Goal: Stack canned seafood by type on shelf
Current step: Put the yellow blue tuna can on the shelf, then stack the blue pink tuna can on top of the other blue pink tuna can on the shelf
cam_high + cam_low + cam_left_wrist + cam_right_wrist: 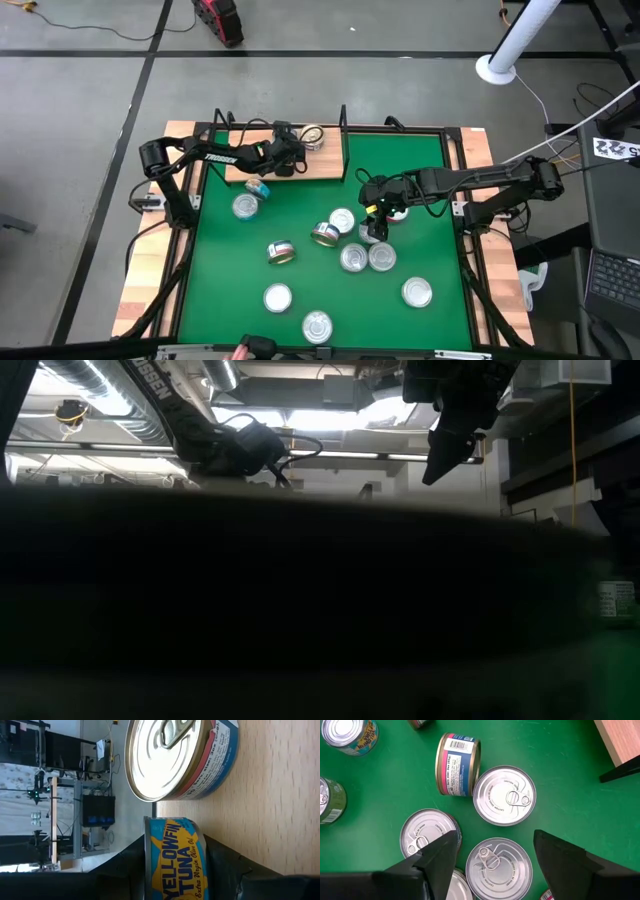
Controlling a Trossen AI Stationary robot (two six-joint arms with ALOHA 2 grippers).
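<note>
The wooden shelf (300,166) stands at the far edge of the green mat (220,270). One tin with a blue and red label (313,137) stands on it and also shows in the left wrist view (180,755). My left gripper (287,152) is over the shelf, shut on a blue yellowfin tuna tin (172,862). My right gripper (372,212) is open above a cluster of silver-lidded tins (354,258) on the mat; its fingers straddle one tin (499,866) from above without touching it. My left gripper pinches the blue tuna tin between its two fingers, one on the lid side (146,870) and one on the bottom side (204,870). The fingers come slanting down from the table's left. The tin is tilted, close over the shelf board (280,820), just short of the standing tin.
Several more tins lie about the mat: two near the shelf's left end (245,206), one on its side (457,764), others toward the near edge (316,326). A red-labelled tin (397,212) sits by my right gripper. Black uprights (343,115) rise at the shelf's ends.
</note>
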